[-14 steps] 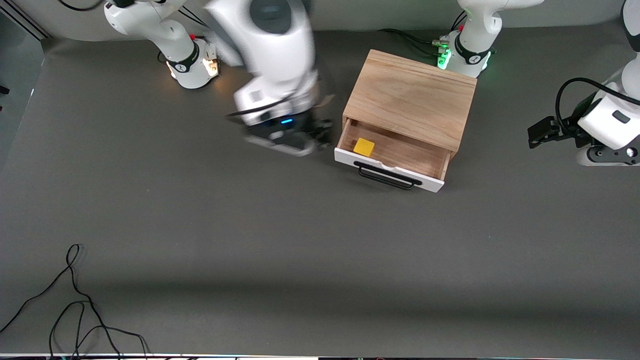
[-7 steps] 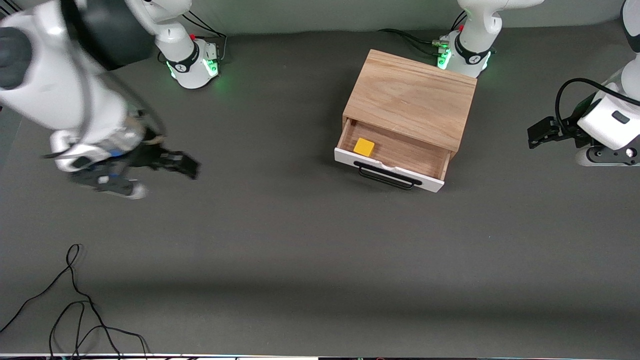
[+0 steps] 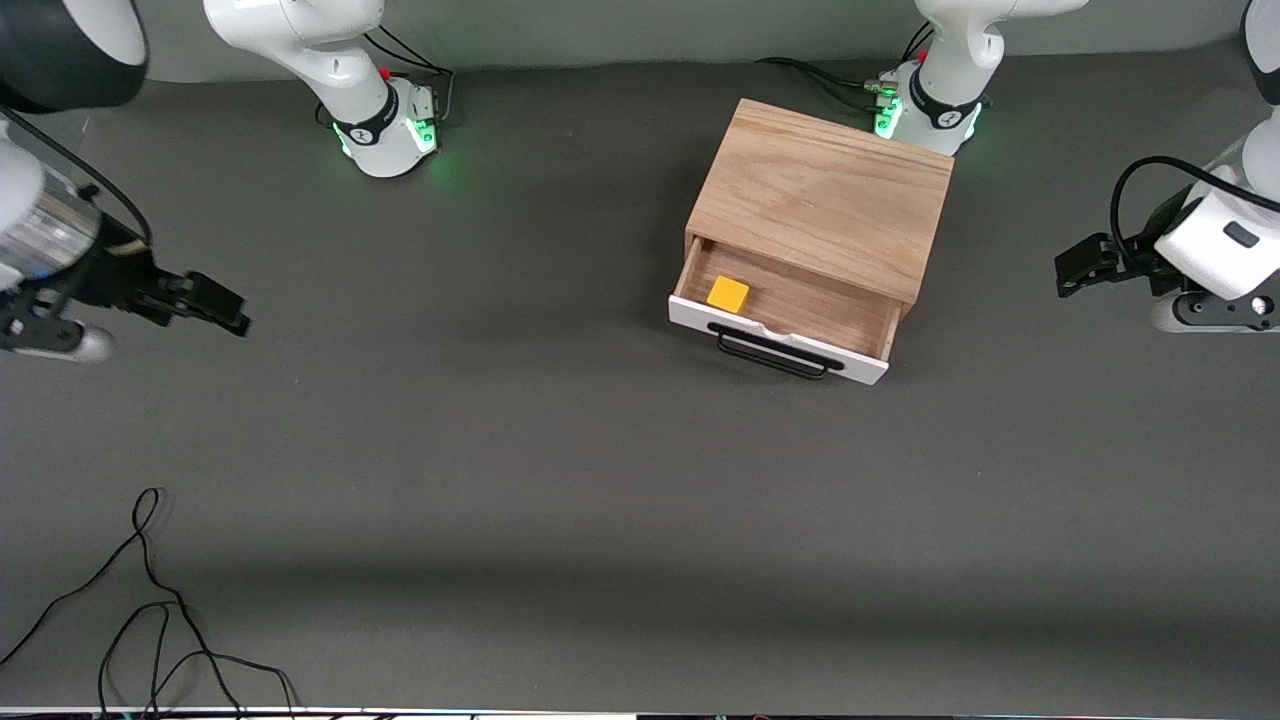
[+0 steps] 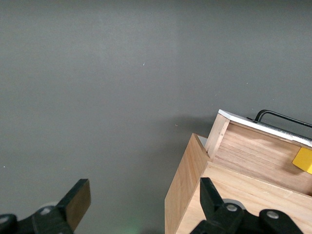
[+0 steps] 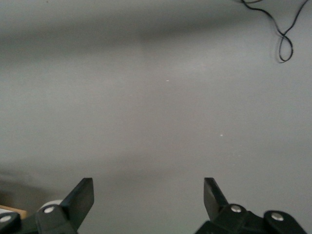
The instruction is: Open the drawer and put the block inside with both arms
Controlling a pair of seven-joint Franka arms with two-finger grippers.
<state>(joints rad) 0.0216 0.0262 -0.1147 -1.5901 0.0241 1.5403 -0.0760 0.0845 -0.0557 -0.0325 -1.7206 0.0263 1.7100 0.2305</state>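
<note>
The drawer (image 3: pixel 790 318) of the light wooden box (image 3: pixel 820 190) stands pulled out, white front and black wire handle (image 3: pixel 772 352) toward the front camera. The yellow block (image 3: pixel 727 293) lies inside it, at the corner toward the right arm's end. My right gripper (image 3: pixel 225 308) is open and empty over bare table at the right arm's end, as the right wrist view (image 5: pixel 147 195) shows. My left gripper (image 3: pixel 1075 268) is open and empty beside the box at the left arm's end. The left wrist view (image 4: pixel 144 200) shows the box (image 4: pixel 185 195), drawer (image 4: pixel 258 153) and block (image 4: pixel 303 161).
A loose black cable (image 3: pixel 150 600) lies on the grey table near the front camera at the right arm's end; it also shows in the right wrist view (image 5: pixel 285 44). The arms' green-lit bases (image 3: pixel 390 130) stand along the table's edge farthest from the front camera.
The right arm has swung away from beside the open drawer to the right arm's end of the table. The left arm, drawer and block have not moved.
</note>
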